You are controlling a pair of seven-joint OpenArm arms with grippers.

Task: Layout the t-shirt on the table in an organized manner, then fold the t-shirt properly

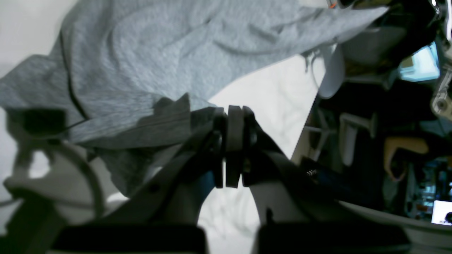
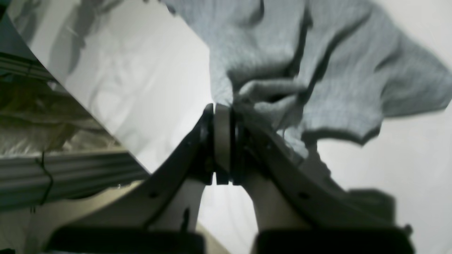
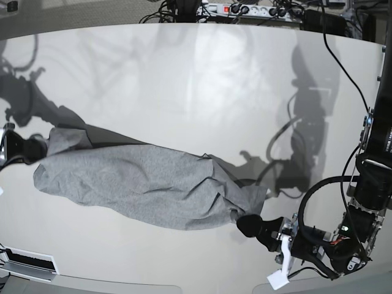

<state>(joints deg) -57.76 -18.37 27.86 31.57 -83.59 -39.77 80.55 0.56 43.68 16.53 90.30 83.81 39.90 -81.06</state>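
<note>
The heather-grey t-shirt [image 3: 147, 184] is stretched in a rumpled band across the white table [image 3: 184, 79], plain side up. My left gripper [image 3: 250, 225] is shut on the shirt's right end near the front edge. In the left wrist view its fingertips [image 1: 233, 109] press together with the t-shirt [image 1: 159, 53] running away up and to the left over the table [image 1: 275, 98]. At the table's left side my right gripper [image 3: 37, 148] is shut on the other end. The right wrist view shows that gripper [image 2: 222, 106] pinching bunched t-shirt [image 2: 317, 70] above the table [image 2: 141, 88].
A power strip [image 3: 245, 9] and cables lie beyond the far edge. A black cable [image 3: 343, 67] hangs over the right side toward the left arm. A white tag [image 3: 278, 280] dangles by the left wrist. A flat white device [image 3: 27, 262] sits at the front left corner.
</note>
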